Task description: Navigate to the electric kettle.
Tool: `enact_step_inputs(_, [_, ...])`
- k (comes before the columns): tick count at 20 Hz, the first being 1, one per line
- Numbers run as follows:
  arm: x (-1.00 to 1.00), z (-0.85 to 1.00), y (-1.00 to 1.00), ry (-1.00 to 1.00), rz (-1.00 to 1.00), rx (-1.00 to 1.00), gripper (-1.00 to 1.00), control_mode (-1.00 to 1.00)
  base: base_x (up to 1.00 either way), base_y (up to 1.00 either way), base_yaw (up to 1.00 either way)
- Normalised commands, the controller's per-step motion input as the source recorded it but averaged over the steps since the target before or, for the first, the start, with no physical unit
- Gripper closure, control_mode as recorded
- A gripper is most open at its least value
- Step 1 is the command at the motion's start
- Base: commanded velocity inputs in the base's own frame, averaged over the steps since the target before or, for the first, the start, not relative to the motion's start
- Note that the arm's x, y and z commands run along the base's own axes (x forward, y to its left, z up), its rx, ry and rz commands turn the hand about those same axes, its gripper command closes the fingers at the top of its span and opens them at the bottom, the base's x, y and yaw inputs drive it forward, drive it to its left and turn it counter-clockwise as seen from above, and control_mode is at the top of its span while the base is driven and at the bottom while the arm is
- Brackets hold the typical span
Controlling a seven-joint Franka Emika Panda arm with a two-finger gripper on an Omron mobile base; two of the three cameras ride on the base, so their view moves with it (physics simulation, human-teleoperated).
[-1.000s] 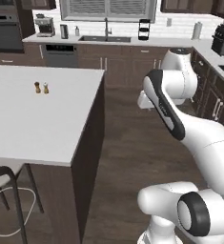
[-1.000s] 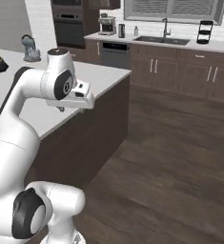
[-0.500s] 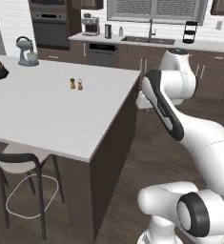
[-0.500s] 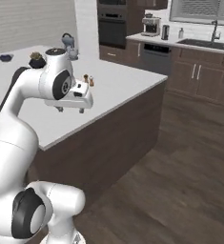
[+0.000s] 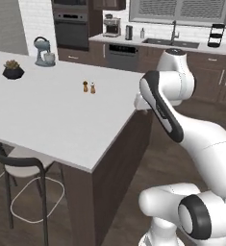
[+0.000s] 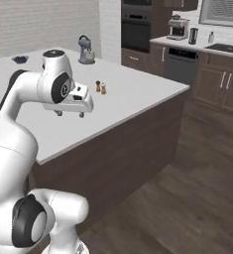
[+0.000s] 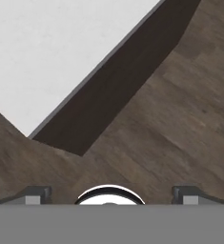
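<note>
**Item: electric kettle**. A dark-looking tapered jug on the far surface along the back wall. It stands towards that surface's left end, just right of the espresso machine and left of the small soap bottle and the sink tap. It is too small in these views to make out the handle or gauge. It is well apart from the robot.

**Item: pincer**. The fingers are spread apart with nothing between them. It is carried short of the near right corner of the island surface and points down at the wood floor.

**Item: island surface, contents.**
- Two shakers, mid-surface, nearer the right edge.
- A stand mixer, at the far edge.
- A dark bowl with a plant, at the far left.
- A stool, tucked at the near edge.

**Step in hand (judged):** driving, early to midway, with the kettle in sight but distant.

**Handling note:**
- Steer the base along the open floor to the right of the island, keeping clear of its far right corner.
- Keep the arm tucked so the pincer does not sweep the island's edge.
- Head for the wall's surface in front of the dishwasher, and square up to the kettle rather than the espresso machine.
- Stop short of the cabinet fronts.
</note>
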Motion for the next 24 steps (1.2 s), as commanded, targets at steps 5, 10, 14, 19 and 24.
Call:
enact_step_inputs(5, [0.0,0.0,0.0,0.0,0.0,0.0,-1.0,1.0,0.88,-0.34,0.04])
enact_step_inputs(10, [0.0,0.0,0.0,0.0,0.0,0.0,-1.0,1.0,0.96,-0.45,0.0])
enact_step_inputs(14, [0.0,0.0,0.0,0.0,0.0,0.0,-1.0,1.0,0.98,-0.51,0.0])
enact_step_inputs(19, [0.0,0.0,0.0,0.0,0.0,0.0,-1.0,1.0,0.99,-0.48,0.0])
enact_step_inputs(24, [0.0,0.0,0.0,0.0,0.0,0.0,-1.0,1.0,0.97,-0.49,0.0])
